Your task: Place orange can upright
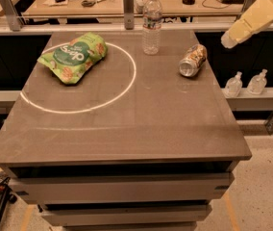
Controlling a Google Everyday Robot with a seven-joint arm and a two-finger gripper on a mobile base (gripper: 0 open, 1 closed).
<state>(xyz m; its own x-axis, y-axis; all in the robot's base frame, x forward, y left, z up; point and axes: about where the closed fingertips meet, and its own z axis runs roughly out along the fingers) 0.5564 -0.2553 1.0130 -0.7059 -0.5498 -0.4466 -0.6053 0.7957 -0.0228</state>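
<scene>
On the table [127,129] the orange can [192,60] lies sideways; the pincer [228,40] hangs beyond the edge, its state unreadable.

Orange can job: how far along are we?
Nothing done yet: the orange can lies on its side near the table's right edge. In hand: nothing; the gripper hangs in the air above and right of the can, off the table, not touching it. Left: reach the can, grasp it, stand it upright.
</scene>
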